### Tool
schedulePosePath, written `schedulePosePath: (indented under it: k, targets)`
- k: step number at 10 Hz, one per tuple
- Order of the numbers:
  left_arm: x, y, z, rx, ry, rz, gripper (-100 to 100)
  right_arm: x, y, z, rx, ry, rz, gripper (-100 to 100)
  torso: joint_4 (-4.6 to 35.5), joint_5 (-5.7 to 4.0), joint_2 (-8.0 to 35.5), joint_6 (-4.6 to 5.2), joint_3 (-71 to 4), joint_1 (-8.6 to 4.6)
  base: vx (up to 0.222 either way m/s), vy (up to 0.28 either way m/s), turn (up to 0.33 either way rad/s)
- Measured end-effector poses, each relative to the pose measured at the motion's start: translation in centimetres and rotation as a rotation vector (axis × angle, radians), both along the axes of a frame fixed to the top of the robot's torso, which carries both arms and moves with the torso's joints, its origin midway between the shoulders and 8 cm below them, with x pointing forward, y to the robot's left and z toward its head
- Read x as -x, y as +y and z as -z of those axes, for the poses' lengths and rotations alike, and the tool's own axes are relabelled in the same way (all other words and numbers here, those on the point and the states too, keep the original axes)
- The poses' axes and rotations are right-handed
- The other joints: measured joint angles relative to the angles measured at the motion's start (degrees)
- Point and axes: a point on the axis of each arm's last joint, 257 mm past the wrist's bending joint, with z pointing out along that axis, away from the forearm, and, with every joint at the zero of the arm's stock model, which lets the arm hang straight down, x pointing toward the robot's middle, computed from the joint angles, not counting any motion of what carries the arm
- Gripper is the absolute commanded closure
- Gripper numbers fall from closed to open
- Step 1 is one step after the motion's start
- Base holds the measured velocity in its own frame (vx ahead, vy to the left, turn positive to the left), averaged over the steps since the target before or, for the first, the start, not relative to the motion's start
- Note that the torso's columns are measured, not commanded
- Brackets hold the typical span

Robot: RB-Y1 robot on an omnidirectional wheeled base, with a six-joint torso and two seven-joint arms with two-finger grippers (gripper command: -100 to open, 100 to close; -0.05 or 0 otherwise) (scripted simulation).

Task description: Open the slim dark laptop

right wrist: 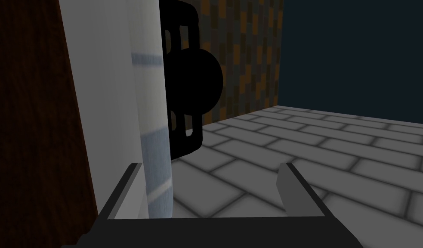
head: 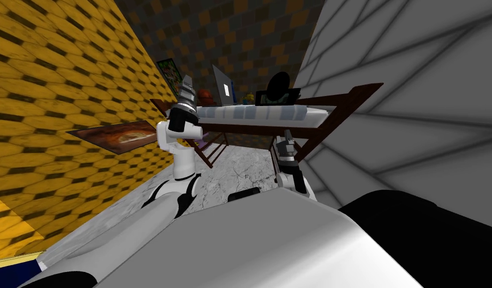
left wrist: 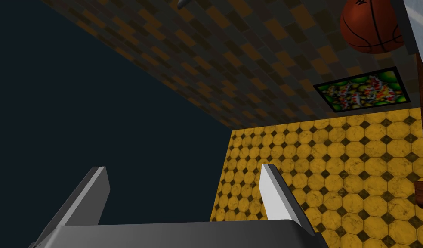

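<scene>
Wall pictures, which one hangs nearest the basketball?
The green picture, right beside the basketball; the brown-orange picture hangs further along the yellow wall, nearer me.

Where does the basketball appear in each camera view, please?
Head view: the basketball sits at the striped mattress's far left end, between the left gripper and the laptop.
Left wrist view: the basketball is far beyond the gripper, next to the green framed picture.
Right wrist view: faces a black round object beside the mattress instead.
Shared landmark: the dark orange-checkered wall.
</scene>
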Motion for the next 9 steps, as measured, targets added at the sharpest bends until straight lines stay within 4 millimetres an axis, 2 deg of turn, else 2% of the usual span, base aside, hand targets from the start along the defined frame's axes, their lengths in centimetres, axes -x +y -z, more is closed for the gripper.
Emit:
schedulePosePath:
  k: [6, 9]
  targets:
    - [-2.8, 1.4, -3.9, 0.012, 0.064, -0.086, -100, 0.0, 0.0, 0.0, 0.0, 0.0, 0.0, 0, 0.0, -0.01, -0.1, 0.02, 0.0, -0.03, 0.017, 0.001, -0.066]
    - [-3.1, 1.7, -6.0, 0.024, 0.086, -0.115, -100, 0.0, 0.0, 0.0, 0.0, 0.0, 0.0, 0, 0.0, -0.01, 0.0, 0.04, 0.0, -0.02, 0.021, 0.006, -0.064]
